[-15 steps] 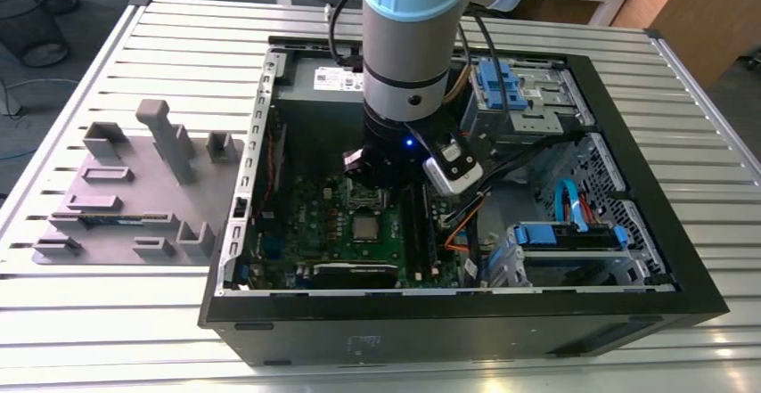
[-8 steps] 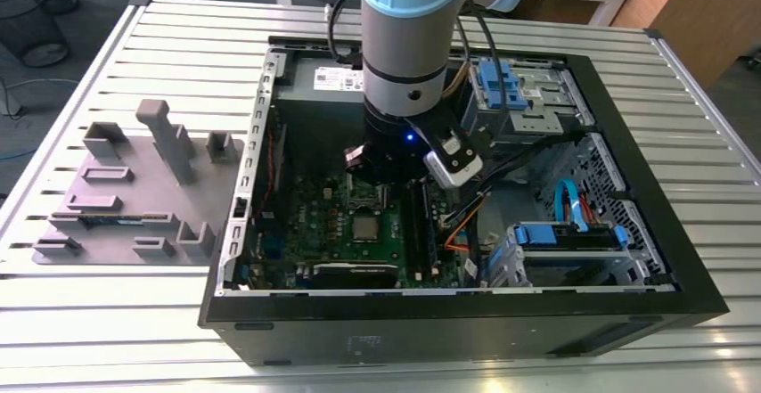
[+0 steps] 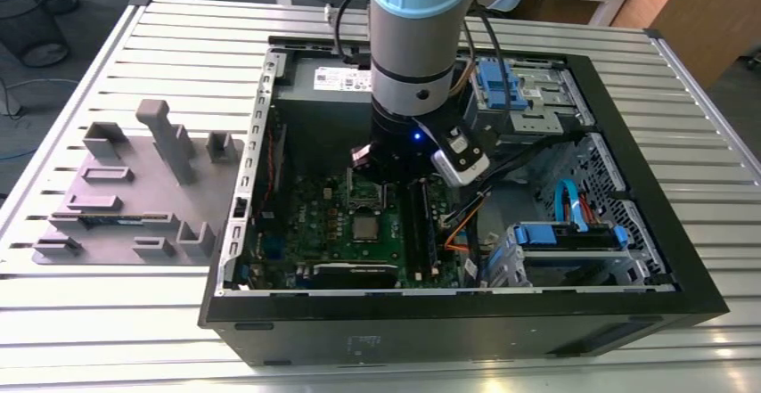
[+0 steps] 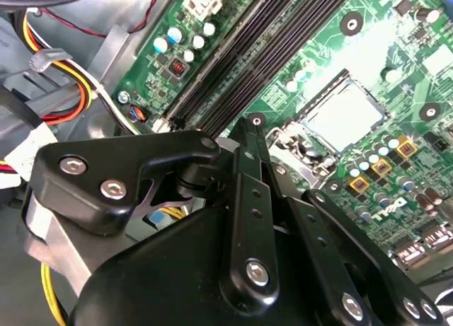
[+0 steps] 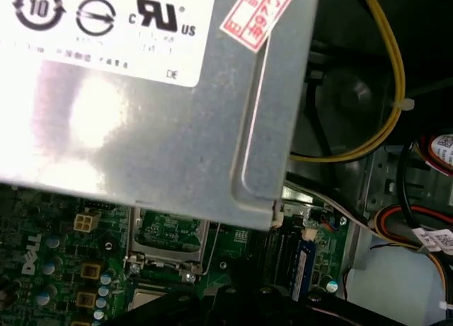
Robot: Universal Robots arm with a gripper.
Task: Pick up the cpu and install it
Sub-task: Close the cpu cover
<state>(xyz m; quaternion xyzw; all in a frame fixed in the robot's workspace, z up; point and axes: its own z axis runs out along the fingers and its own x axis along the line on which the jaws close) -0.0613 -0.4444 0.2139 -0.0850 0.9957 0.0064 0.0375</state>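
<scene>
One silver-topped cpu [image 3: 366, 225] sits flat in its socket [image 4: 301, 138] on the green motherboard [image 3: 321, 233] inside the open computer case [image 3: 666, 259], which lies on the slatted bench [image 3: 143, 36]. Above it (slightly toward the grey power supply [image 3: 319, 81]) hangs the gripper [image 3: 380, 170], apart from the cpu; it is clenched shut on nothing. In the second wrist view the black memory slots [image 4: 269, 50] run just beside the socket. A grey parts holder [image 3: 131, 188] rests on the bench at the exterior view's left.

Silver/lt-blue arm [image 3: 416, 45], blk wrist [image 3: 393, 143], blue LED [image 3: 416, 134]
</scene>
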